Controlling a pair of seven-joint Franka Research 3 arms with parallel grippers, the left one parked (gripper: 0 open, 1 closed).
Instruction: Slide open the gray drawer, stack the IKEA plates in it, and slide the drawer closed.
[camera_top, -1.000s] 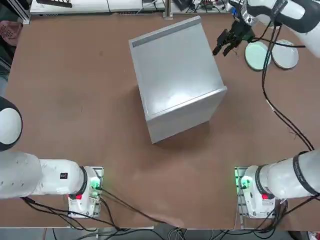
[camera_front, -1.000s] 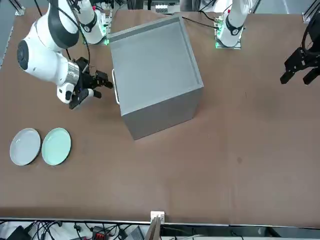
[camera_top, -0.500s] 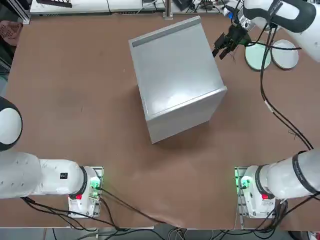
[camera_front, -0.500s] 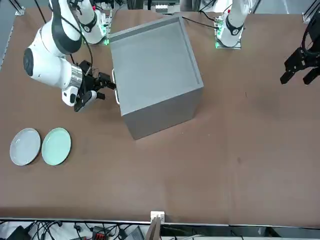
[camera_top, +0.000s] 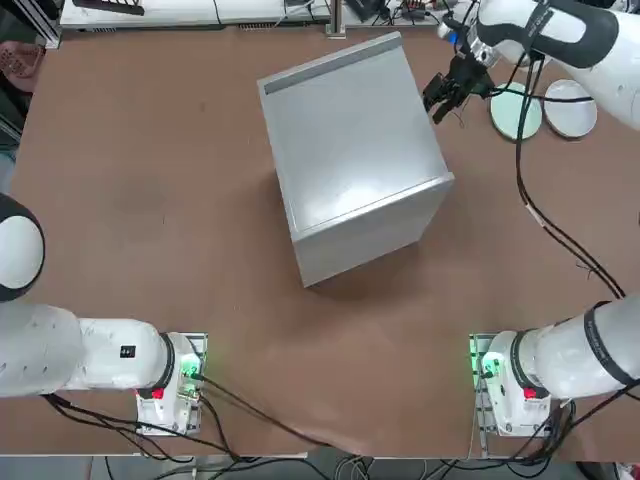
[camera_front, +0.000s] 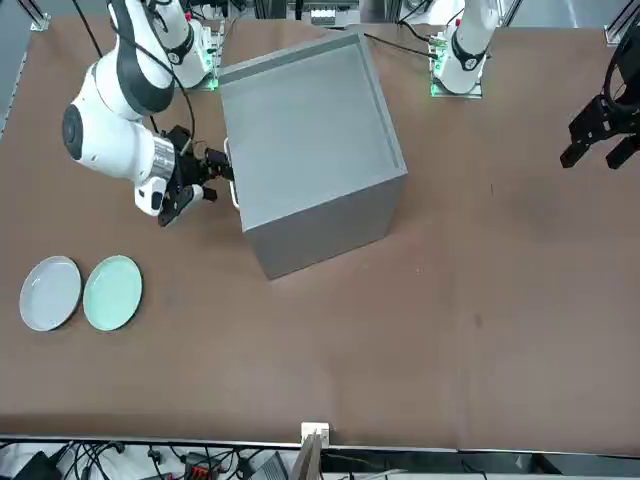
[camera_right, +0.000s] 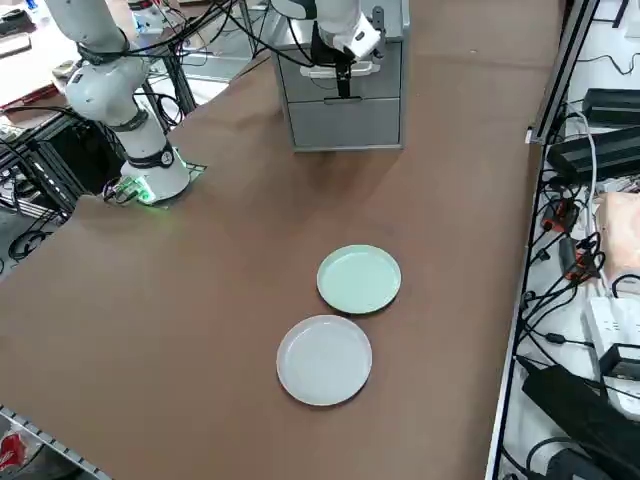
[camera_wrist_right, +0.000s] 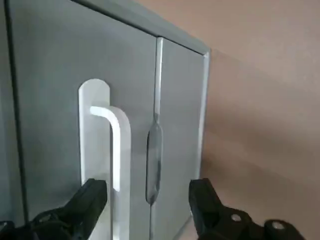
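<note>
I have the right hand (camera_wrist_right: 145, 210) right up at the front face of the big plain gray box cabinet (camera_top: 350, 160), and the whole next move turns on the white bar handle (camera_wrist_right: 116, 150) of the gray drawer (camera_right: 345, 73): in the wrist view the bar lies straight ahead of the hand, its long axis running away from the fingers, so it sits across the gap rather than along it. The two black fingers (camera_wrist_right: 87, 202) are spread, one on each side of the bar's near end, and I see nothing pinched between them yet; whether a pad already touches the handle I cannot tell. From the right side view the hand (camera_right: 343, 78) hangs at the upper of the two drawer fronts, which looks fully shut, no wooden sides showing. The pale mint green round plate (camera_top: 516, 111) and the white round plate (camera_top: 571, 109) lie flat on the brown counter (camera_top: 150, 180), just beside each other and near the hand, on its far side from the cabinet. I judge the pull must run straight out from the cabinet face, toward those plates.
</note>
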